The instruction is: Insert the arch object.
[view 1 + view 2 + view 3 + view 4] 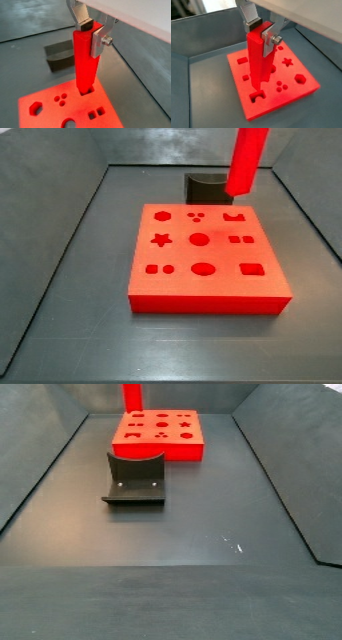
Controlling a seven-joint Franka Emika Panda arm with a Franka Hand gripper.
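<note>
My gripper (pixel 91 31) is shut on the upper end of the arch object (pixel 85 62), a long bright red bar that hangs nearly upright. Both wrist views show this grip, with the gripper (pixel 261 31) round the bar (pixel 258 62). The bar's lower end is right over the arch-shaped hole (pixel 85 91) of the flat red board (pixel 47 102), near one corner. In a side view the bar (pixel 246 158) ends a little above the board's (pixel 207 293) far right corner, close to that hole (pixel 239 218). In the side views the gripper is out of frame; the bar (pixel 132 396) runs off the top.
The dark fixture (pixel 135 479) stands on the grey floor beside the board (pixel 160 446); it also shows in other views (pixel 207 186) (pixel 60 55). Sloping grey bin walls (pixel 67 258) surround the floor. The board has several other shaped holes, such as a star (pixel 288 62).
</note>
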